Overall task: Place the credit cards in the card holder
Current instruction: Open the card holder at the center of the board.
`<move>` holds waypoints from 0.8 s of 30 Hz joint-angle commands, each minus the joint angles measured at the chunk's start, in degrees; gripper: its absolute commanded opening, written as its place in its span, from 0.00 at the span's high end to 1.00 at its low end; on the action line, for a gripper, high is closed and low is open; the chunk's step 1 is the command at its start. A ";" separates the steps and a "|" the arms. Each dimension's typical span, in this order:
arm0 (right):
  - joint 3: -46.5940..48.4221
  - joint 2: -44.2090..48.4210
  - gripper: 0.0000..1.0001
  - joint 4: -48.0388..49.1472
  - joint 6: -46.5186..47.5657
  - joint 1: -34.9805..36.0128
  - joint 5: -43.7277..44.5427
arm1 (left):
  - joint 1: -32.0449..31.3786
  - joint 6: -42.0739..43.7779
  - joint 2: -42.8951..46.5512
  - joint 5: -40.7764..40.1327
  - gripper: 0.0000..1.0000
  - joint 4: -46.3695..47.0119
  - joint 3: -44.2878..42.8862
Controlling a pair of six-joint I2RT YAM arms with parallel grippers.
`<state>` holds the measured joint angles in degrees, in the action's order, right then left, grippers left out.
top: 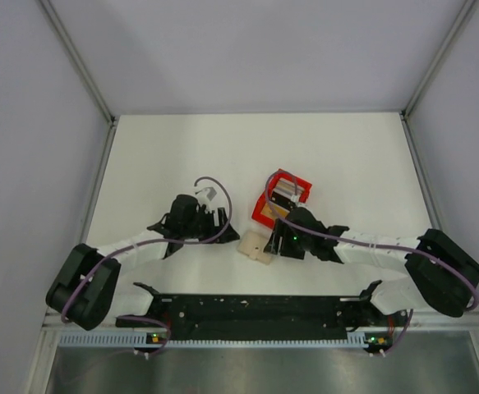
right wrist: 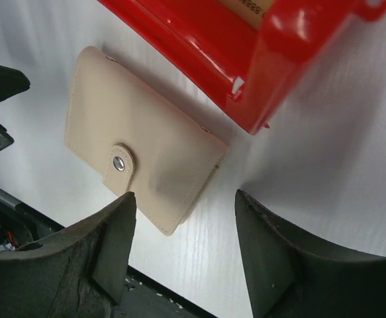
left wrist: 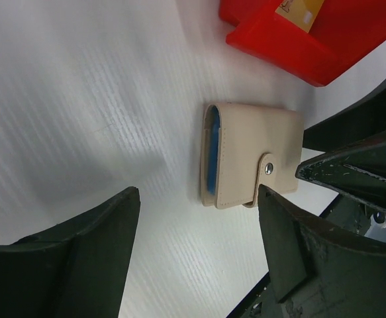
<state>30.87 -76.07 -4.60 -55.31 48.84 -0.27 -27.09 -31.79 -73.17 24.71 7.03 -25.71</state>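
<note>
White tabletop point(top: 181, 148), boxed in by pale walls with metal corner posts: that's the stage from above. Near the middle lies the card holder point(top: 255, 245), a small flat beige soft folding wallet. Just beyond it sits a red plastic open-topped tray point(top: 298, 182) with a silver-white plastic credit card point(top: 287, 192) and a gold-orange plastic credit card point(top: 264, 212) inside. The left hand point(top: 217, 217) hangs off to the left of the card holder, and the right hand point(top: 282, 242) is right up beside it on the other side.

Over to the left wrist view: the left hand point(left wrist: 198, 199) is spread wide, nothing between its black fingers point(left wrist: 80, 265). The card holder point(left wrist: 252, 156) lies flat on the tabletop ahead, flap snapped shut. A blue strip point(left wrist: 211, 156) shows along its open edge; card or lining, I cannot tell. The red tray point(left wrist: 292, 46) stands just past it, apart, with the gold-orange credit card point(left wrist: 300, 10) in it.

Right wrist view now: the right hand point(right wrist: 185, 199) is released too, fingers point(right wrist: 279, 265) wide and empty. The card holder point(right wrist: 146, 132) lies closed ahead of them, its far edge close against the red tray point(right wrist: 245, 59); touching or not, I cannot tell.
</note>
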 commanded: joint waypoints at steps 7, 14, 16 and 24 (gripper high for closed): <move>8.49 -6.19 0.44 2.76 9.68 -0.59 -4.12 | -5.07 0.24 -5.76 3.50 0.30 9.76 -0.39; 13.33 -10.85 0.49 1.26 15.40 -0.59 -8.33 | -6.83 -1.43 -3.83 1.93 0.48 9.85 2.59; 14.39 -11.90 0.50 0.82 16.46 -0.50 -8.60 | -7.10 -2.74 -1.82 0.35 0.57 9.33 4.26; 16.42 -7.08 0.47 -5.42 21.47 -0.94 1.58 | -8.24 -2.05 7.94 -10.90 0.46 0.81 6.56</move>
<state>45.19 -88.01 -8.29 -37.43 48.56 -3.73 -34.87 -34.33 -69.89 20.56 10.63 -18.92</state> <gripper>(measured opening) 0.516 0.472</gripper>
